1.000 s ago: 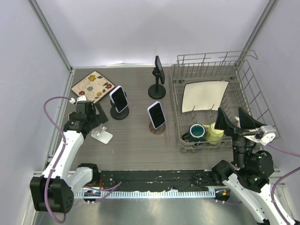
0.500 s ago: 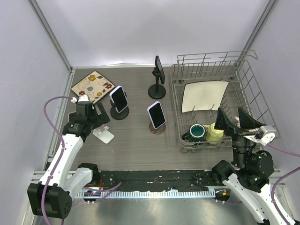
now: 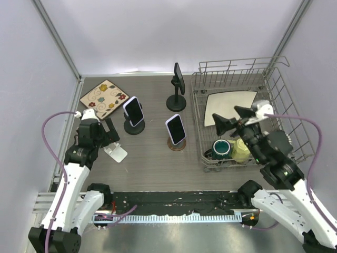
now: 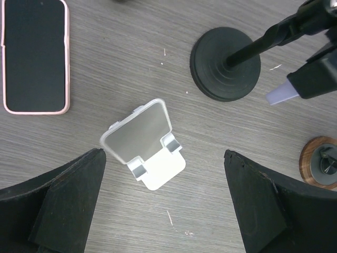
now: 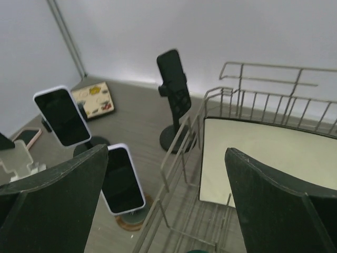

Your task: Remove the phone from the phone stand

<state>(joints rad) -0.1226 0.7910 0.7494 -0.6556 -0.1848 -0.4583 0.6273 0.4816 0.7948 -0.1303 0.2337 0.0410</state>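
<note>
An empty white phone stand (image 4: 145, 142) sits on the table between my open left fingers; it also shows in the top view (image 3: 115, 153). A pink-cased phone (image 4: 34, 55) lies flat on the table to its left. My left gripper (image 3: 107, 134) is open and empty, hovering above the stand. A lilac phone (image 3: 134, 110) rests on a black stand. A second lilac phone (image 3: 175, 129) rests on a wooden-based stand (image 5: 122, 179). A black phone (image 3: 179, 78) sits on a tall black stand. My right gripper (image 3: 231, 118) is open and empty above the dish rack's left side.
The wire dish rack (image 3: 279, 100) at right holds a white plate (image 3: 229, 108), a green mug (image 3: 221, 148) and a yellow cup (image 3: 241, 151). A patterned square mat (image 3: 104, 96) lies at the back left. The black stand's round base (image 4: 225, 63) is close to my left gripper.
My right arm has swung left across the rack, now facing the phones. My left gripper has risen slightly, still above the white stand.
</note>
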